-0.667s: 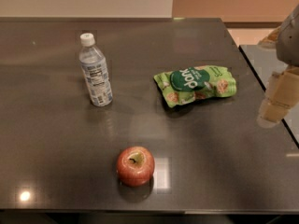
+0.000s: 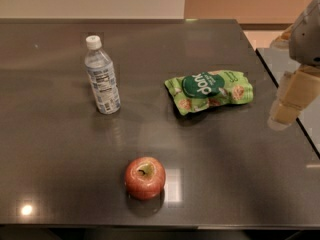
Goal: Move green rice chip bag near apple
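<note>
Nearly nothing has shifted: the gripper (image 2: 284, 111) has edged a touch closer to the bag (image 2: 210, 90), while the bag, apple and bottle lie where they were. The gripper hangs to the right of the bag, apart from it, by the table's right edge. It is released, not clenched. The bag lies flat on the dark table (image 2: 60, 149), its round dark-green logo facing up, and nothing touches it. The apple (image 2: 145, 178) sits well apart from the bag, nearer the camera and to the bag's left, stem up. The bottle (image 2: 102, 76), clear with a white cap, stands upright to the left of the bag, farther from the bag than the gripper is.
</note>
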`<action>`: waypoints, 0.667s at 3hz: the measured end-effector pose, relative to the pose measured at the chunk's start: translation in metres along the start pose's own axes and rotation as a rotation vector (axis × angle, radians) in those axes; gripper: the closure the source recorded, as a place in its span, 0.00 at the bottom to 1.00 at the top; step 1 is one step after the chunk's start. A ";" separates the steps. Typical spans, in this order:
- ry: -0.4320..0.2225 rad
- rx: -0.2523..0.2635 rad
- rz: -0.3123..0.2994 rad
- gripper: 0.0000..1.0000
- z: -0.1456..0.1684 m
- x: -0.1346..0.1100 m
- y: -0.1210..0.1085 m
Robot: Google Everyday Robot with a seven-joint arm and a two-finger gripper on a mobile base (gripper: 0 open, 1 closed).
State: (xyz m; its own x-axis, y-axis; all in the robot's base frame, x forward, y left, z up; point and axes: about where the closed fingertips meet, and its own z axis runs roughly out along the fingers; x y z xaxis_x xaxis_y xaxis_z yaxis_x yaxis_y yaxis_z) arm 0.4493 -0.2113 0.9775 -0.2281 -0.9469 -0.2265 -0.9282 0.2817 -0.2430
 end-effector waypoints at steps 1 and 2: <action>-0.029 0.015 0.011 0.00 0.010 -0.015 -0.022; -0.066 0.019 0.000 0.00 0.034 -0.034 -0.055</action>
State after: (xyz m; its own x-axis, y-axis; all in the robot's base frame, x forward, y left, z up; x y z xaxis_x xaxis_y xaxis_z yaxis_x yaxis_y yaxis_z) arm 0.5182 -0.1898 0.9670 -0.2076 -0.9347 -0.2884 -0.9223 0.2853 -0.2606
